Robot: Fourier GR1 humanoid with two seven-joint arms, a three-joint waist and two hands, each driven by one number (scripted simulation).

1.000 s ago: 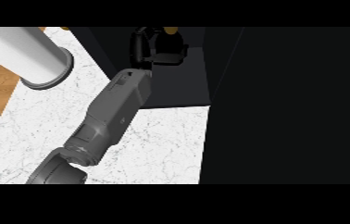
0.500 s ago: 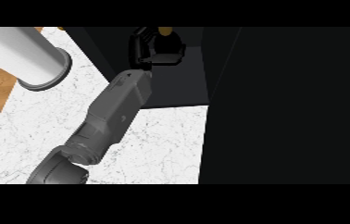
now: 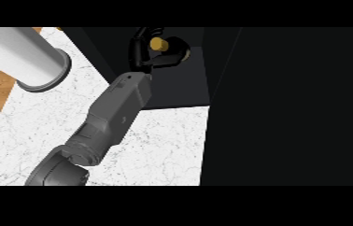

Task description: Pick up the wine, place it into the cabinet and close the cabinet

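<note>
A white marble counter point(image 3: 158, 141) runs up to a dark cabinet point(image 3: 186, 87). The left hand point(image 3: 140, 50) reaches inside, fingers curled round the wine point(image 3: 160, 44), whose yellow top shows within the opening, probably to set it deep enough for closing.

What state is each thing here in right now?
wine bottle: held by the robot hand, in the cabinet's opening.
left robot hand: curled shut around the wine bottle.
cabinet: open.
grey cylinder: standing on the counter, apart from the robot hand.
</note>
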